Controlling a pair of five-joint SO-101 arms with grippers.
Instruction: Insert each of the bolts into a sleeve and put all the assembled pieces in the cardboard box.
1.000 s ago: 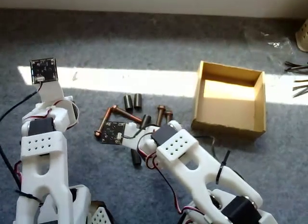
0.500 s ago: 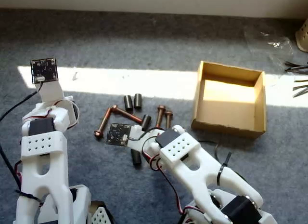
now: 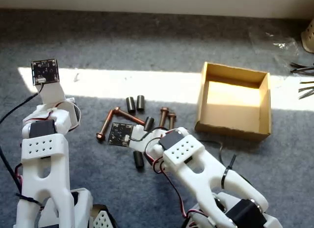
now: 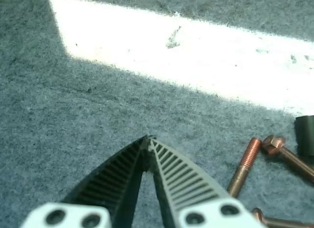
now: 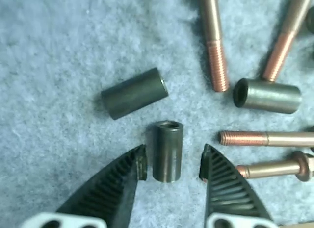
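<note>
Between the spread fingers of my open right gripper (image 5: 172,162) lies a dark sleeve (image 5: 168,150) on the carpet, neither finger touching it. A second sleeve (image 5: 134,92) lies just beyond it and a third sleeve (image 5: 267,94) sits among several copper bolts (image 5: 213,41). From above, the bolts (image 3: 130,116) and sleeves (image 3: 135,103) are scattered left of the cardboard box (image 3: 234,127), with the right arm (image 3: 181,149) over them. My left gripper (image 4: 147,139) is shut and holds nothing, over bare carpet beside a bolt (image 4: 244,166). The left arm (image 3: 46,139) stands at the far left.
Grey carpet covers the floor, crossed by a bright sunlit band (image 3: 98,83). Dark tools (image 3: 304,81) lie at the far right beyond the box. One sleeve (image 3: 139,159) lies apart, near the right arm's wrist.
The right arm has shifted slightly to the right over the bolts and sleeves. The left arm has not moved.
</note>
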